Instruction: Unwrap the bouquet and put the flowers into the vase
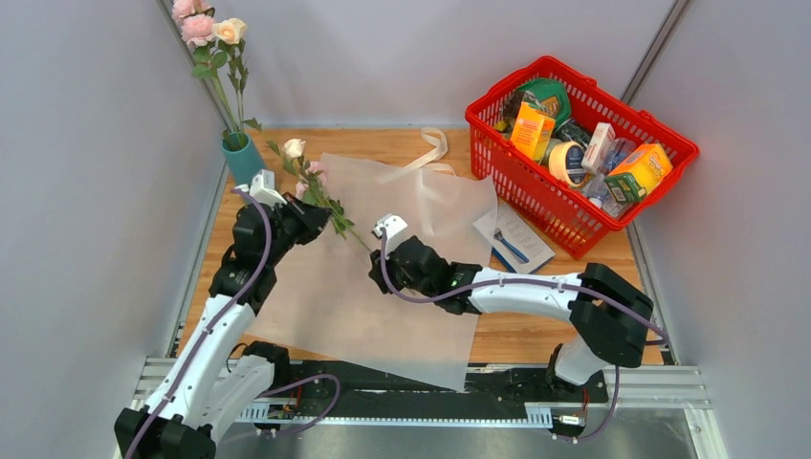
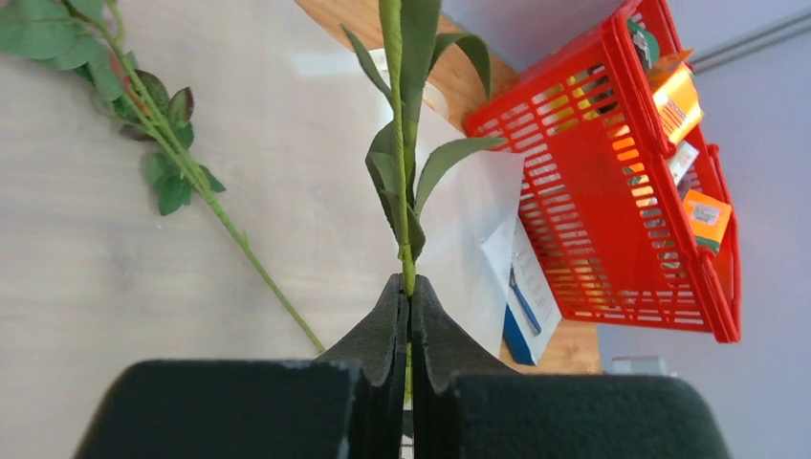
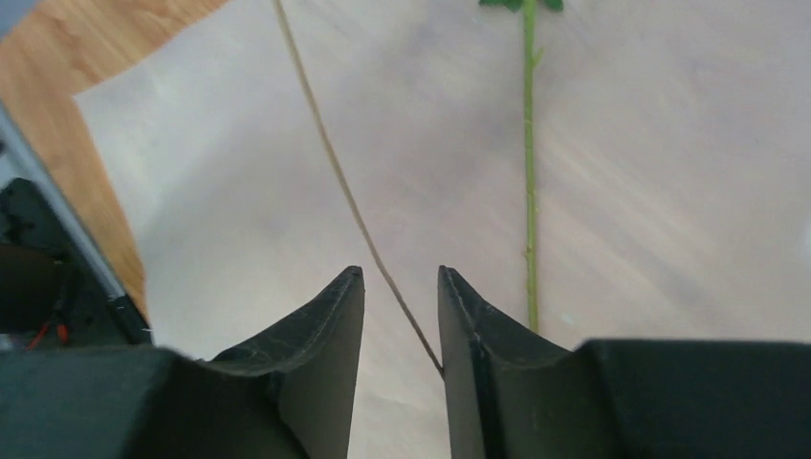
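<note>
Noting the left gripper (image 2: 409, 287) clamped shut on one flower stem (image 2: 405, 191), pads meeting high on the stalk beneath the leaves, presumably to steer the head end. Places that held stem above the wrapping paper (image 1: 363, 316), spread flat on the bench (image 1: 363, 142), with the vase (image 1: 243, 161) near the left gripper at the far left corner. Counts three roses (image 1: 206, 27) standing upright in the vase. Judges the unwrapping done and the transfer partly done. Finds the right gripper (image 3: 402, 277) with jaws apart, straddling a thin bare stem (image 3: 335, 172) without pinching it. Takes this for the tail of the held flower, loosely guided rather than carried, though cannot confirm. Sees a second green stem (image 3: 528, 163) lying loose on the paper just beside the right gripper, evidently awaiting its turn. Logs the cream ribbon (image 1: 432, 148) lying at the paper's far edge and the red basket (image 1: 583, 143) well apart at the right, neither involved. Flags a risk: long flexible stalk, narrow vase mouth, seated roses crowding the entry.
</note>
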Action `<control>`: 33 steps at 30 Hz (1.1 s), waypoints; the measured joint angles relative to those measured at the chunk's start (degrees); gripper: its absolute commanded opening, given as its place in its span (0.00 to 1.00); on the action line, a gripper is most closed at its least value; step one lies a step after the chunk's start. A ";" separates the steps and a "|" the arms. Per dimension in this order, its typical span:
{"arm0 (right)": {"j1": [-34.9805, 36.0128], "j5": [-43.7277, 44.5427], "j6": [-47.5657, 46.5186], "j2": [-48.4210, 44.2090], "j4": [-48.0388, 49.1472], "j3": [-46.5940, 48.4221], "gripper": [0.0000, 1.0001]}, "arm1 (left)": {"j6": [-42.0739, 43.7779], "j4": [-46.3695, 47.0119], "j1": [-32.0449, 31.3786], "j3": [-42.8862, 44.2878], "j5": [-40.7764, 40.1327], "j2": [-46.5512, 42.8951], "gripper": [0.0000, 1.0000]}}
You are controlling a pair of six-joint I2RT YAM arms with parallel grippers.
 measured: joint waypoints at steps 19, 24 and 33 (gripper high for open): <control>5.38 22.84 4.42 5.73 10.34 -5.09 0.00 | -15.39 -4.02 -0.28 -3.17 -10.60 -5.09 0.00; 5.27 14.60 2.51 5.38 23.67 -12.55 0.00 | -10.86 -6.21 -0.44 -1.16 -11.47 -2.62 0.00; 5.20 6.73 -1.79 4.61 38.77 -17.64 0.35 | 2.45 -10.38 -0.68 9.86 -9.55 0.63 0.00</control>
